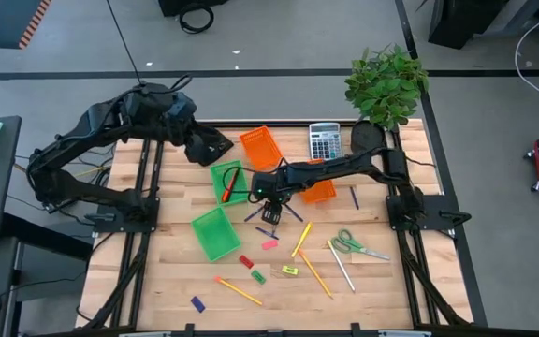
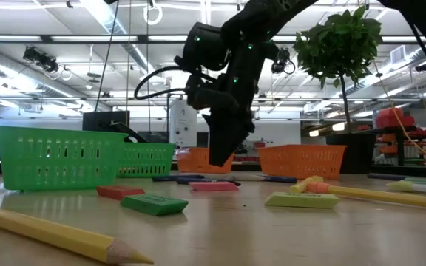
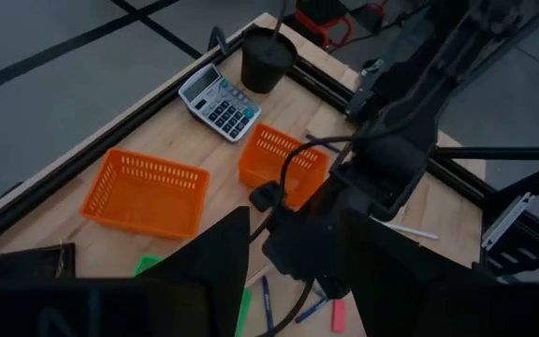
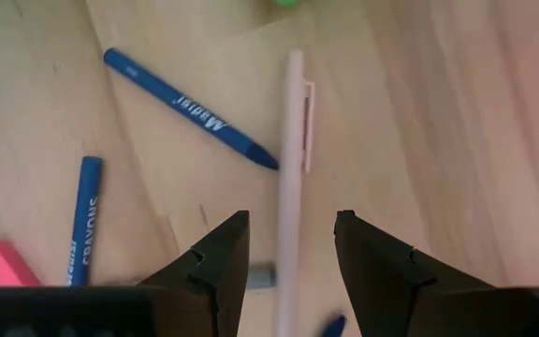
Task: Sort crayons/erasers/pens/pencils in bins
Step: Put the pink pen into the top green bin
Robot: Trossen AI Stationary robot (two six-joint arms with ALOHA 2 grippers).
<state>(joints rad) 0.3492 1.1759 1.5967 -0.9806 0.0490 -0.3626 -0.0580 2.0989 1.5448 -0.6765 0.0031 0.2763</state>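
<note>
The right gripper (image 4: 291,255), fingers parted, hangs at mid-counter astride a pale pen (image 4: 293,178), seemingly not touching it; left arm waits behind.

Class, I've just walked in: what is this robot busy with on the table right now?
It is sorting stationery into bins. The right gripper is down at the table's middle, open, its fingers either side of a pale pen lying on the wood beside blue crayons. The left gripper waits high up behind the green bins.
</note>
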